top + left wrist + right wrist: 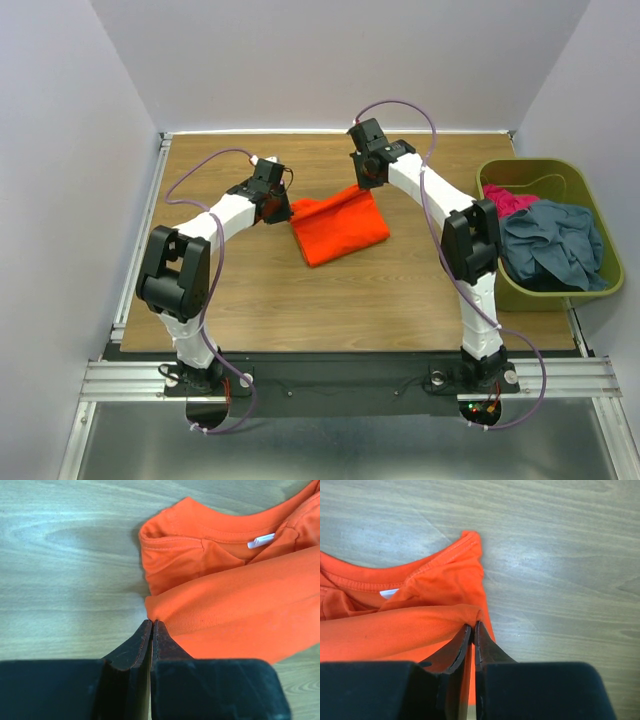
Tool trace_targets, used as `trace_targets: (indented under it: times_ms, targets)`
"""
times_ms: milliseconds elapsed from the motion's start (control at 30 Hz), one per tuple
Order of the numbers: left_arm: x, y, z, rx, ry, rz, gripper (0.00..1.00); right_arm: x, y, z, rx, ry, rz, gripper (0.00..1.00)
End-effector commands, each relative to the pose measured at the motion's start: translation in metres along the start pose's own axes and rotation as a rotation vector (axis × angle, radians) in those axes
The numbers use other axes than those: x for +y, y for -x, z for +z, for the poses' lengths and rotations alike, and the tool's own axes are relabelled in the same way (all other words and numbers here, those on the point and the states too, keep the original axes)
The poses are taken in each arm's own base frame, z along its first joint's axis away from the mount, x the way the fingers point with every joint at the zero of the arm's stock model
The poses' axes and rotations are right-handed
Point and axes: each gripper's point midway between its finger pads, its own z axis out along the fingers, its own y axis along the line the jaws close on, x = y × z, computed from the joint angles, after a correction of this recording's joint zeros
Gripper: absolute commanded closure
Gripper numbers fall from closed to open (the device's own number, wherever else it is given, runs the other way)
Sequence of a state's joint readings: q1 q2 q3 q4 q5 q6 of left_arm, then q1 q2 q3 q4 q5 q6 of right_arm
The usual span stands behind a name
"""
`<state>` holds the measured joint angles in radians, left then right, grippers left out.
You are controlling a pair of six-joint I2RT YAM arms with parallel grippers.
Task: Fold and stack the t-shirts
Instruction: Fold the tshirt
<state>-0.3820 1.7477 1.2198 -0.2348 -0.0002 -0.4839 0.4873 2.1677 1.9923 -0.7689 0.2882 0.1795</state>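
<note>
An orange t-shirt [338, 228] lies folded in the middle of the wooden table. My left gripper [285, 210] is shut on its left folded corner; in the left wrist view the jaws [151, 621] pinch the fold's tip, with the collar and white neck label [261, 540] beyond. My right gripper [362, 185] is at the shirt's far right corner. In the right wrist view its jaws [473, 625] stand nearly together, with the orange fold [395, 625] caught between the tips. A slate blue-grey t-shirt [555, 245] and a magenta-pink t-shirt [510, 200] lie crumpled in the tub.
An olive-green plastic tub [530, 165] stands on the table's right end. Grey walls close in the back and both sides. Bare wood [380, 300] lies between the shirt and the arm bases.
</note>
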Motion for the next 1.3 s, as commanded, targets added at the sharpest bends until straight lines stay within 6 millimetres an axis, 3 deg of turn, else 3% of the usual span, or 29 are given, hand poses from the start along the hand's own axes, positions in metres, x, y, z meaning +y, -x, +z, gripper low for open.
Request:
trace_targets:
  times_ms: [0, 167, 300, 433, 567, 667, 800, 967, 1033, 1067, 1100, 1200, 1267]
  targets:
    - [0.01, 0.011, 0.005, -0.05, 0.036, -0.004, 0.93, -0.022, 0.013, 0.017, -0.062, -0.084, 0.037, 0.89]
    - [0.006, 0.029, 0.005, -0.111, 0.03, 0.011, 0.67, -0.029, 0.022, 0.017, -0.097, -0.108, 0.087, 0.88]
    - [-0.003, 0.047, 0.001, -0.164, 0.007, 0.023, 0.58, -0.039, 0.031, 0.014, -0.122, -0.137, 0.142, 0.87]
    - [-0.011, 0.061, -0.008, -0.204, -0.018, 0.032, 0.36, -0.043, 0.036, 0.009, -0.134, -0.14, 0.148, 0.59]
    - [-0.016, 0.066, -0.026, -0.242, -0.044, 0.036, 0.24, -0.043, 0.039, -0.008, -0.151, -0.112, 0.163, 0.55]
    - [-0.028, 0.067, -0.041, -0.283, -0.088, 0.068, 0.24, -0.023, 0.036, -0.015, -0.137, 0.014, 0.133, 0.55]
    - [-0.043, 0.057, -0.036, -0.278, -0.135, 0.118, 0.29, -0.003, 0.032, -0.016, -0.131, 0.149, 0.139, 0.59]
    - [-0.061, 0.062, -0.014, -0.272, -0.188, 0.121, 0.46, 0.006, 0.033, -0.006, -0.125, 0.358, 0.244, 0.63]
    - [-0.075, 0.067, -0.011, -0.268, -0.242, 0.134, 0.51, 0.008, 0.044, -0.003, -0.164, 0.447, 0.281, 0.65]
    - [-0.077, 0.066, 0.001, -0.259, -0.246, 0.137, 0.54, 0.009, 0.038, 0.002, -0.139, 0.521, 0.315, 0.66]
    - [-0.082, 0.072, 0.003, -0.269, -0.259, 0.137, 0.55, 0.009, 0.047, 0.004, -0.175, 0.563, 0.33, 0.66]
    - [-0.086, 0.074, 0.027, -0.248, -0.272, 0.135, 0.6, 0.007, 0.049, 0.02, -0.18, 0.666, 0.383, 0.66]
    - [-0.083, 0.073, 0.049, -0.226, -0.263, 0.126, 0.61, 0.004, 0.044, 0.04, -0.169, 0.689, 0.402, 0.67]
